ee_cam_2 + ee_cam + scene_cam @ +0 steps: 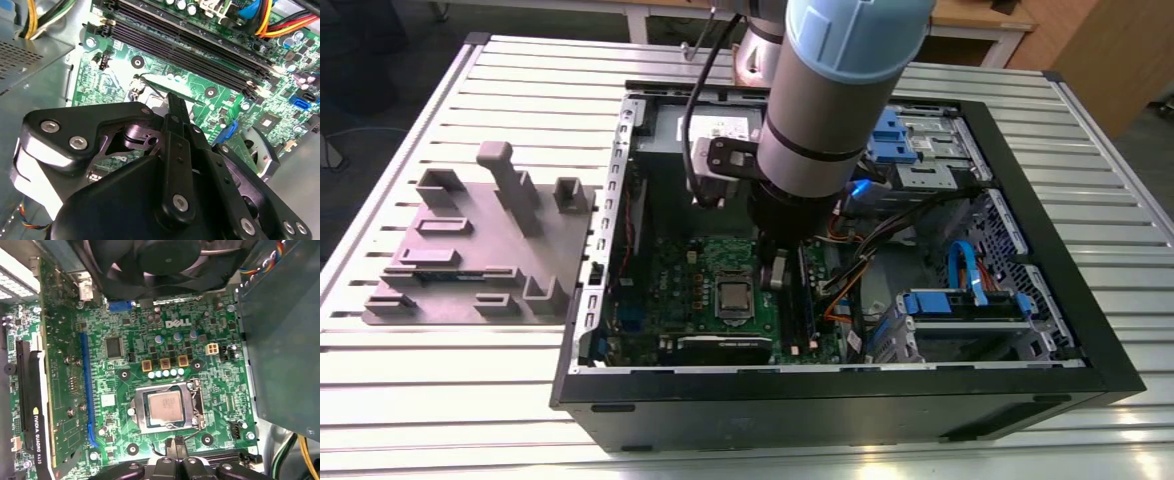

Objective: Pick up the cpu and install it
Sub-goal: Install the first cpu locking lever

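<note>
I am watching the open computer case (854, 385) holding the motherboard (220, 385), with the cpu (164, 406) lying flat in its socket (196, 405), just beside the jaw tips. The arm (834, 100) is reaching down into the case. The gripper (176, 444) is hanging low by the memory slots (190, 55), jaws pressed together and gripping nothing.

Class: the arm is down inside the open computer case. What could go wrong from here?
1. The gripper hangs close over the motherboard near the memory slots; a small drift could strike them.
2. Orange cables run beside the arm and might snag.
3. The cpu lies in its socket; an off-centre press might tilt it.
</note>
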Controlling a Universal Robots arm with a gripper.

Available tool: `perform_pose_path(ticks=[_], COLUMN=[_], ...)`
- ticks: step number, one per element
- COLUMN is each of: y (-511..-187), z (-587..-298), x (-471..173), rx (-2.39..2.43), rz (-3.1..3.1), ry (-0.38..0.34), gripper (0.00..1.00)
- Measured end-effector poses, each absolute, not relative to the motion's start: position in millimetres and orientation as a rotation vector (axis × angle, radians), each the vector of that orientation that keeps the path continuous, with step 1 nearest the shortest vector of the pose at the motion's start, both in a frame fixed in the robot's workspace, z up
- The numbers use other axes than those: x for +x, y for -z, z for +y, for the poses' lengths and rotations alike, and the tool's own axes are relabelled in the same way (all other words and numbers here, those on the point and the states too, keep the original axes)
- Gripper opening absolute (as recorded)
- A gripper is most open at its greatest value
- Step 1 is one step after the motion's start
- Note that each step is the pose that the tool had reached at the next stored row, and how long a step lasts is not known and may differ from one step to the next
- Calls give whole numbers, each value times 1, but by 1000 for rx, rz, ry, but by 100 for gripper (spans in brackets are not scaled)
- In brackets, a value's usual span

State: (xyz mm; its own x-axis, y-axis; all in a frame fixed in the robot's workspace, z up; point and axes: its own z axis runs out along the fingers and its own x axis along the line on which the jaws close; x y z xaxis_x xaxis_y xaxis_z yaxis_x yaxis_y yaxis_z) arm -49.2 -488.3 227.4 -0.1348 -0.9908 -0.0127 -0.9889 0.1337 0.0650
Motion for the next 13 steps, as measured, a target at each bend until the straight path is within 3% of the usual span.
perform_pose_path(ticks=[13], y=[-222], z=[-493], x=[-50], rx=[2110], rz=[-2286], ry=[80], gripper=[11])
